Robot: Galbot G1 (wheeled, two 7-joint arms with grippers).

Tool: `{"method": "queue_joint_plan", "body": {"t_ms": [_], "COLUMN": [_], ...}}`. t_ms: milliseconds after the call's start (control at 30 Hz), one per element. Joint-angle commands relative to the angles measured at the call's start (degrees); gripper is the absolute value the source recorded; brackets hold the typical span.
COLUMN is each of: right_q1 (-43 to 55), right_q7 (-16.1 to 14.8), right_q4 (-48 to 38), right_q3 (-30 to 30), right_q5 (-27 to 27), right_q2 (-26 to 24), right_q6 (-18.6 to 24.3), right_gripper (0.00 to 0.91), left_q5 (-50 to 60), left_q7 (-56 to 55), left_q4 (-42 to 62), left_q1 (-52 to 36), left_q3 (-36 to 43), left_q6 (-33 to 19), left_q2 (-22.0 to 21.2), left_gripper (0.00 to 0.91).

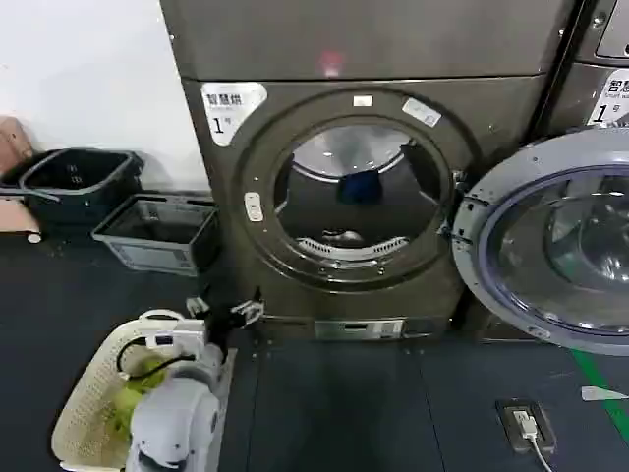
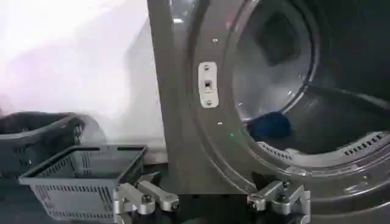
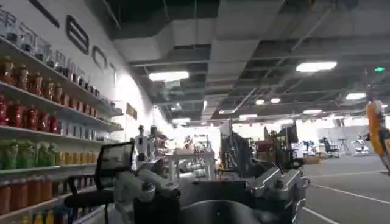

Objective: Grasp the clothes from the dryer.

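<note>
Left gripper (image 2: 213,201) jaws open, empty, low before dryer (image 1: 236,226) | blue clothes (image 2: 270,125) inside drum, ungrasped | right gripper (image 3: 210,189) open, idle | grasp pending

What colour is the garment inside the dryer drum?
Dark blue garment, lying in the dryer drum; clearest in the left wrist view.
</note>
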Motion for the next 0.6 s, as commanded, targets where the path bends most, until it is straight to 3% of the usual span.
{"method": "queue_joint_plan", "body": {"t_ms": [33, 233, 600], "right_q1": [-0.1, -0.1, -0.2], "right_q7": [1.5, 1.9, 3.2], "right_q4": [-0.2, -1.1, -0.9], "right_q3": [-0.5, -1.4, -1.4], "right_q5": [0.4, -0.1, 0.4], "right_q2": [0.0, 0.1, 0.2], "right_q6": [1.2, 3.4, 2.1], "right_gripper": [0.907, 0.907, 0.907], "left_q5": [0.0, 0.2, -0.1], "left_q7": [0.0, 0.1, 0.1], "left_q4": [-0.1, -0.1, -0.1], "left_q1": [0.2, 0.3, 0.2], "left_q3": [0.0, 0.3, 0.4], "left_q6": [2.8, 2.8, 2.8], "left_q2": [0.1, 0.1, 0.3], "left_gripper": [0.907, 0.907, 0.907]}}
